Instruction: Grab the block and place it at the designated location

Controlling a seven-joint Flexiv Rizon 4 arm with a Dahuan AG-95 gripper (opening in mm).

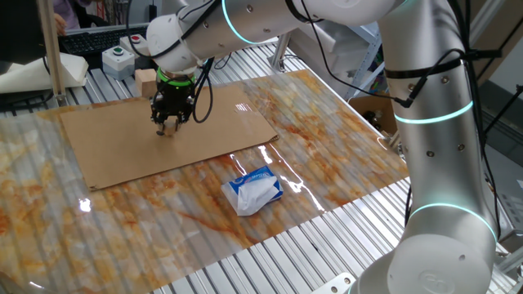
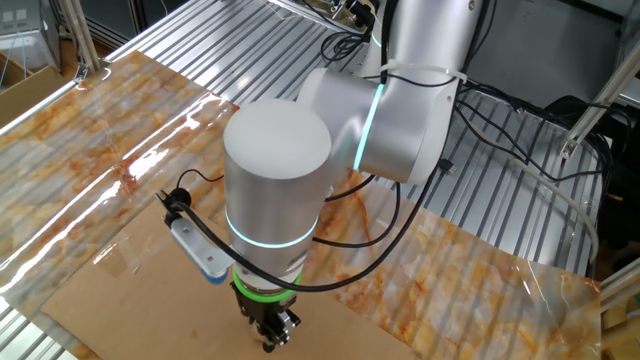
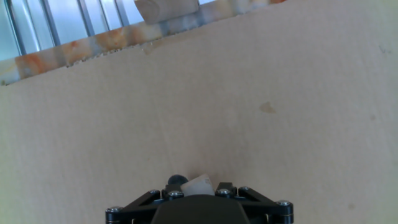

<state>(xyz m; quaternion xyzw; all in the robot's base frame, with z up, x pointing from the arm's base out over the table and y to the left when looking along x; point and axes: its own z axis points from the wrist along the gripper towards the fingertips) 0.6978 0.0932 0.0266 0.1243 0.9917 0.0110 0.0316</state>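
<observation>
My gripper (image 1: 167, 124) hangs low over the brown cardboard sheet (image 1: 122, 143), fingers pointing down. In the hand view the small light-tan block (image 3: 198, 184) shows just above the gripper body, between the fingers. The gripper appears shut on it. The black dot (image 3: 177, 181) peeks out right beside the block, on its left, mostly hidden by the hand. In the other fixed view the gripper (image 2: 270, 338) is at the bottom edge under the arm's wrist; block and dot are partly visible there.
A larger tan wooden block (image 1: 145, 82) stands just past the cardboard's far edge and shows at the top of the hand view (image 3: 166, 9). A box with green and red push buttons (image 1: 121, 55) sits behind it. A white-blue packet (image 1: 253, 190) lies on the marbled mat.
</observation>
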